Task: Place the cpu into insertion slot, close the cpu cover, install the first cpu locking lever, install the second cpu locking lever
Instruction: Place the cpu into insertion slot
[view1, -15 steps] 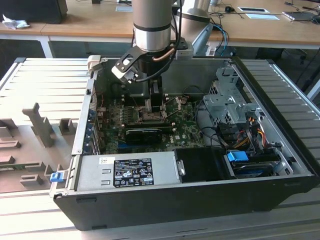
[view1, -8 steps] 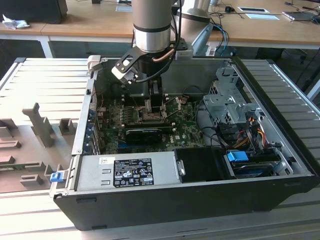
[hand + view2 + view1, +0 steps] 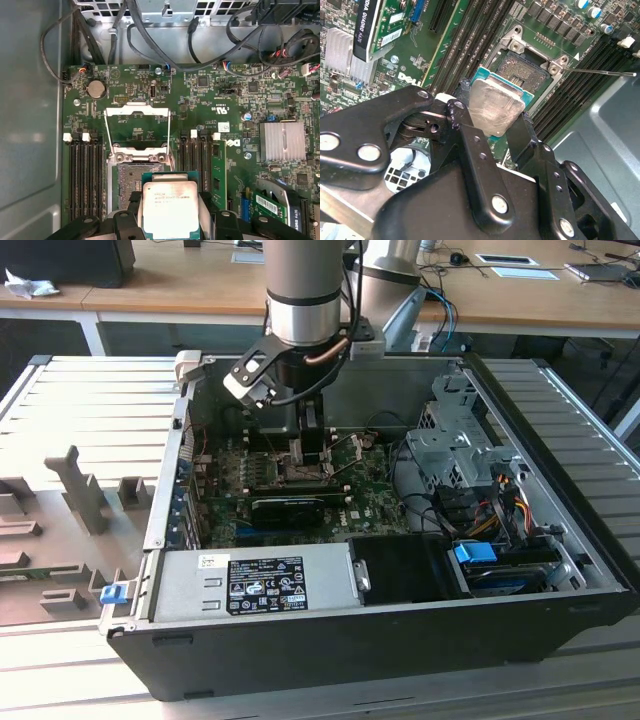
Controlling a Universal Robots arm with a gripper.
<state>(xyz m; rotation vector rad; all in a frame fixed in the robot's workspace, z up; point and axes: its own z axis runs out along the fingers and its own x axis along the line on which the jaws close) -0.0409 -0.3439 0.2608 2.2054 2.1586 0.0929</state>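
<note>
My gripper [image 3: 492,107] is shut on the cpu [image 3: 496,106], a flat square chip with a silver-grey top and green edge, gripped on two opposite sides by the black fingers [image 3: 134,199]. In the first wrist view the cpu [image 3: 170,207] hangs over one corner of the insertion slot [image 3: 127,184], a dark square socket with a metal rim; whether they touch I cannot tell. The cpu cover [image 3: 137,110] stands swung open beyond the slot. A thin locking lever [image 3: 600,73] sticks out free beside the insertion slot [image 3: 527,67]. In the exterior view the gripper [image 3: 305,445] reaches down inside the open computer case.
Black memory slots [image 3: 85,175] flank the socket on both sides. A graphics card [image 3: 370,25] and a finned heatsink [image 3: 281,141] sit nearby. Cables [image 3: 150,45] run along the board's edge. The power supply [image 3: 255,585] and drive cage [image 3: 460,450] crowd the case.
</note>
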